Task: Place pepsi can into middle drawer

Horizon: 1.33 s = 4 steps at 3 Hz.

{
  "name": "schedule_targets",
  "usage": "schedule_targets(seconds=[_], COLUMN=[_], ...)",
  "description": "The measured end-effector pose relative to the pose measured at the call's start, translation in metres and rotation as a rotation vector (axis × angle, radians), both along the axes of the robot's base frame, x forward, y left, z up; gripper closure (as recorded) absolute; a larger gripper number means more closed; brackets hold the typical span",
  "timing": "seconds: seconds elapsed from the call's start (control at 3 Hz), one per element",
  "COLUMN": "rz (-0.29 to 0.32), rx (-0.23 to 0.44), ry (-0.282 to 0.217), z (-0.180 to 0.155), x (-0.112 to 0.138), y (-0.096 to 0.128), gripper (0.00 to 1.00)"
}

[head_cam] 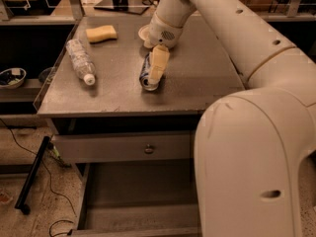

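The pepsi can (145,79) lies on its side near the middle of the grey tabletop (197,78), blue with a silver end facing the front. My gripper (157,65) hangs from the white arm right over the can and partly covers it, touching or nearly touching it. The middle drawer (133,194) stands pulled open below the table, its flat grey floor bare. My white arm (247,147) hides the drawer's right part.
A clear plastic water bottle (79,59) lies on the table's left side. A yellow sponge (101,33) and a white dish (144,32) sit at the back. A shut drawer front with a knob (123,148) is above the open drawer. A black bar (32,174) lies on the floor at left.
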<state>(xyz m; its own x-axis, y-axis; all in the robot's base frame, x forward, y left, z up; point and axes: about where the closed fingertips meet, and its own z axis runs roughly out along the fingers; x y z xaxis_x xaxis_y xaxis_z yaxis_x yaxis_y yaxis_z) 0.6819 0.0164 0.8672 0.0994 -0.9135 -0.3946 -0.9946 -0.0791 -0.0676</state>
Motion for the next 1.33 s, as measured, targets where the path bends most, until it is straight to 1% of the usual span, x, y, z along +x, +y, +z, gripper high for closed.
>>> schedule_targets(seconds=[0.33, 0.67, 1.0, 1.33], rz=[0.009, 0.039, 0.039, 0.039], rx=[0.015, 0.034, 0.034, 0.034], ry=[0.019, 0.035, 0.035, 0.035], z=[-0.0081, -0.0169, -0.0169, -0.0169], x=[0.0023, 0.0034, 0.0034, 0.0034], y=[0.0041, 0.0106, 0.0106, 0.0106], gripper=[0.00, 0.00, 0.00, 0.19])
